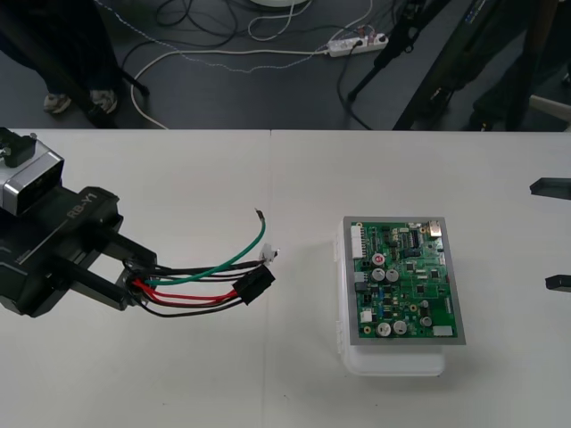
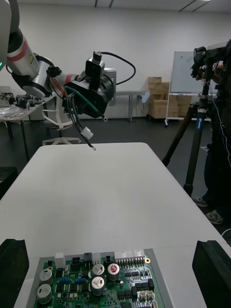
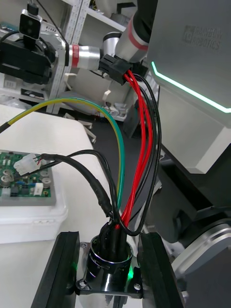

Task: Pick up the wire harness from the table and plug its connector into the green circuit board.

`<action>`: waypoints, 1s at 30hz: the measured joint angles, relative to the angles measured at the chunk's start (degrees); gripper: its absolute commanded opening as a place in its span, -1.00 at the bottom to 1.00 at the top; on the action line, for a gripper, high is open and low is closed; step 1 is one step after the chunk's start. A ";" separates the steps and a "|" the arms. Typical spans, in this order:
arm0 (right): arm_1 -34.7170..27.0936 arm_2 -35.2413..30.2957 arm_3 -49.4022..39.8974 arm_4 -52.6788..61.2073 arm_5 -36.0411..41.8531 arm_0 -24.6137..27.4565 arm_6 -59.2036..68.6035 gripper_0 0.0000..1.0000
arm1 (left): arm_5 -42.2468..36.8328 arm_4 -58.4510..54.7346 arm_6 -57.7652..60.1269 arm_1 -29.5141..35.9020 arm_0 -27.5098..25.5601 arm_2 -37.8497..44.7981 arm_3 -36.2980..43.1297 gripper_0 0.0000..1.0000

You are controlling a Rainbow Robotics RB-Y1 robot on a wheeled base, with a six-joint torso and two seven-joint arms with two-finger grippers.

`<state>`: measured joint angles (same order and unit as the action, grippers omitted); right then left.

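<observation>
My left gripper (image 1: pixel 138 281) is shut on the wire harness's round metal socket (image 3: pixel 108 262), held off the table at the left. Red, black and green wires (image 1: pixel 192 283) trail right from it to the black plug (image 1: pixel 254 285), which hangs free well left of the green circuit board (image 1: pixel 406 281). The left wrist view shows the plug (image 3: pixel 115 64) up beyond the fingers (image 3: pixel 60 269), and the board (image 3: pixel 24 180) on its white base (image 3: pixel 29 219). My right gripper (image 1: pixel 553 234) waits open at the table's right edge; its wrist view shows the board (image 2: pixel 96 284) just ahead and the left gripper (image 2: pixel 91 91) far across.
A loose green wire end (image 1: pixel 259 214) and a small white connector (image 1: pixel 268 256) stick out of the harness toward the board. Bare table (image 1: pixel 303 178) lies between the plug and the board. Cables and a power strip (image 1: pixel 357 42) lie on the floor beyond the far edge.
</observation>
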<state>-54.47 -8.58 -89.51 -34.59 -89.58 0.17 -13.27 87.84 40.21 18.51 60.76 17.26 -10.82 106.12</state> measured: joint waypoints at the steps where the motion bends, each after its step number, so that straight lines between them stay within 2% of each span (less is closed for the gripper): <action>1: 0.00 0.00 0.00 0.00 0.00 0.00 0.00 1.00 | 0.00 -0.19 0.16 -0.31 0.00 -0.42 0.00 -1.00; 16: 0.00 -0.03 0.00 0.00 0.00 0.00 0.04 1.00 | 0.01 -1.55 5.42 -5.97 0.00 -1.37 0.00 -1.00; 30: 0.00 -0.11 -0.01 0.00 0.00 0.00 0.04 1.00 | 0.01 -1.71 22.32 -9.40 -0.35 -1.37 0.00 -1.00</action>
<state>-54.47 -8.69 -89.52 -34.59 -89.58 0.17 -13.23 87.85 38.50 40.82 51.36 16.91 -12.18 106.12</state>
